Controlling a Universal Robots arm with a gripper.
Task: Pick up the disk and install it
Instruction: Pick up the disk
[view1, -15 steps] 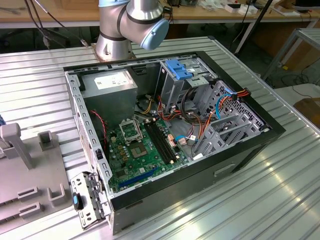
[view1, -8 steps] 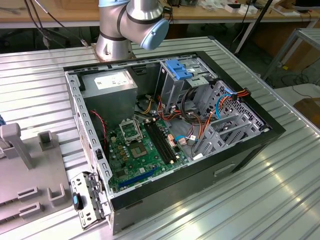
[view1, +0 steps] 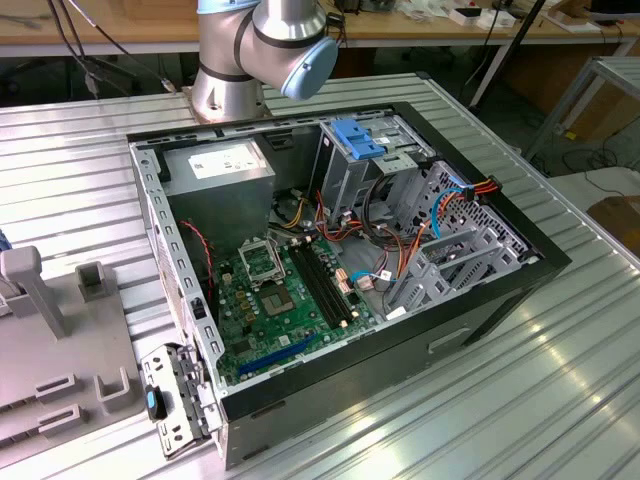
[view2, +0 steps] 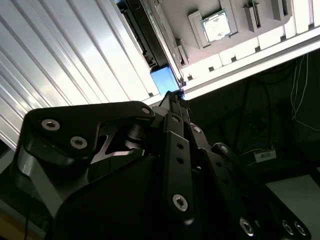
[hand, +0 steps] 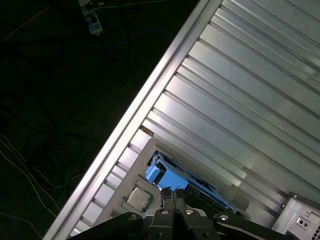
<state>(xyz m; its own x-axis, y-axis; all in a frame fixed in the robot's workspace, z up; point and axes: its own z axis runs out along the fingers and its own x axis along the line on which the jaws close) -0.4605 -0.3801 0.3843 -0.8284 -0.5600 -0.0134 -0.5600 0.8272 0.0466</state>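
Ribbed metal surface (hand: 250, 100) below; my fingers (hand: 168, 206) sit together (disk gripped? cannot tell). Install undone: drive bay (view1: 352, 170), one o'clock in the case (view1: 380, 375), waits.

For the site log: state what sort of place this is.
Probably a robotics lab or workshop set up for computer assembly: an open desktop computer case stands on a ribbed aluminium table, a robot arm is mounted beside it, and wooden workbenches with cables run behind.
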